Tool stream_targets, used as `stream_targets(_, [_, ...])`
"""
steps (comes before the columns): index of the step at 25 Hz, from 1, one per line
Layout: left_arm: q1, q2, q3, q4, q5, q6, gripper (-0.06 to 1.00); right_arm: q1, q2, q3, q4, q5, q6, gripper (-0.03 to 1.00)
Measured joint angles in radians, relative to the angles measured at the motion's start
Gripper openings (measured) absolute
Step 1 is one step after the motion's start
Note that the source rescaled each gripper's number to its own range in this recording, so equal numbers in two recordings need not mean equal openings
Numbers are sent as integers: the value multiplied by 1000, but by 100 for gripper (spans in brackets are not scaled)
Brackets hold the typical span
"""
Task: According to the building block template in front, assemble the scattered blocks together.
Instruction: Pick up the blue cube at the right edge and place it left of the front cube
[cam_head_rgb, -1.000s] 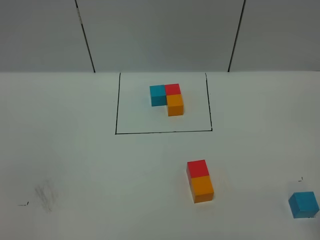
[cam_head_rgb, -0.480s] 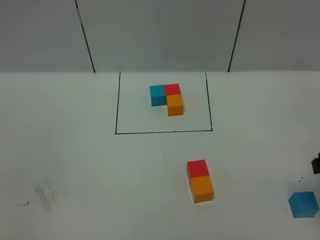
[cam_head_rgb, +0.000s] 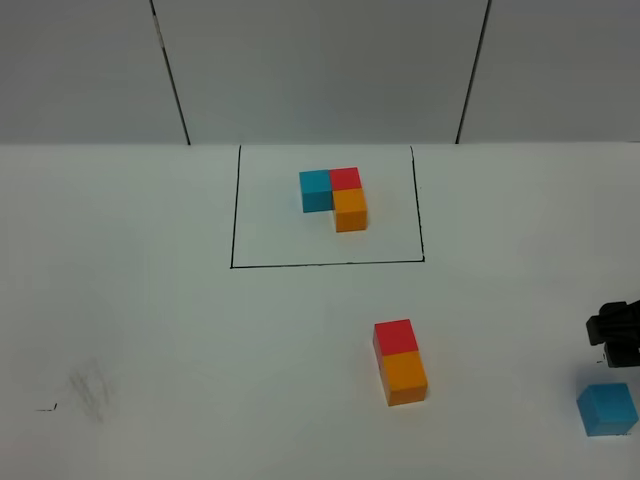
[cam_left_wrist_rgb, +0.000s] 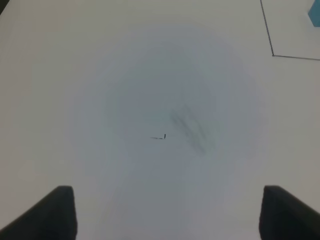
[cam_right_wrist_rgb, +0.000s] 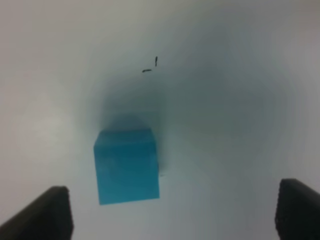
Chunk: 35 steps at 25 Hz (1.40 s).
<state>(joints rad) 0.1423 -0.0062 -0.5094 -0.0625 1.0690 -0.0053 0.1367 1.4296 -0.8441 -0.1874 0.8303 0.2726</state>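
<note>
The building block template (cam_head_rgb: 335, 196) is a blue, red and orange L inside a black drawn rectangle at the back. Of the scattered blocks, the red cube (cam_head_rgb: 396, 336) and the orange cube (cam_head_rgb: 405, 376) sit touching in a line at front centre. The light blue cube (cam_head_rgb: 607, 408) lies alone at the front right edge. My right gripper (cam_right_wrist_rgb: 172, 210) is open above the table, and the blue cube (cam_right_wrist_rgb: 127, 165) lies ahead of its fingers, off to one side. A black part of the right arm (cam_head_rgb: 614, 335) shows just behind that cube. My left gripper (cam_left_wrist_rgb: 167, 212) hangs open over bare table.
A corner of the drawn frame (cam_left_wrist_rgb: 272, 54) and a bit of the template's blue cube (cam_left_wrist_rgb: 315, 14) show in the left wrist view. Small pen marks (cam_head_rgb: 45, 407) and a grey smudge (cam_head_rgb: 90, 388) lie at front left. Two black seams run down the back wall.
The right arm has come into the exterior view from the right edge and now sits just behind the light blue cube. The blocks have not moved.
</note>
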Motion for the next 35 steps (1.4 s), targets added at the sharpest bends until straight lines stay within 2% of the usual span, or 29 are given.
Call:
stream_targets(8, [0,0,0,0,0,0,65,0,2,141,0,-97,21,67])
stream_targets(12, [0,0,0,0,0,0,65,0,2,150,0,-138,36,67])
stream_targets(35, [0,0,0,0,0,0,65,0,2,150,48,-201,5,67])
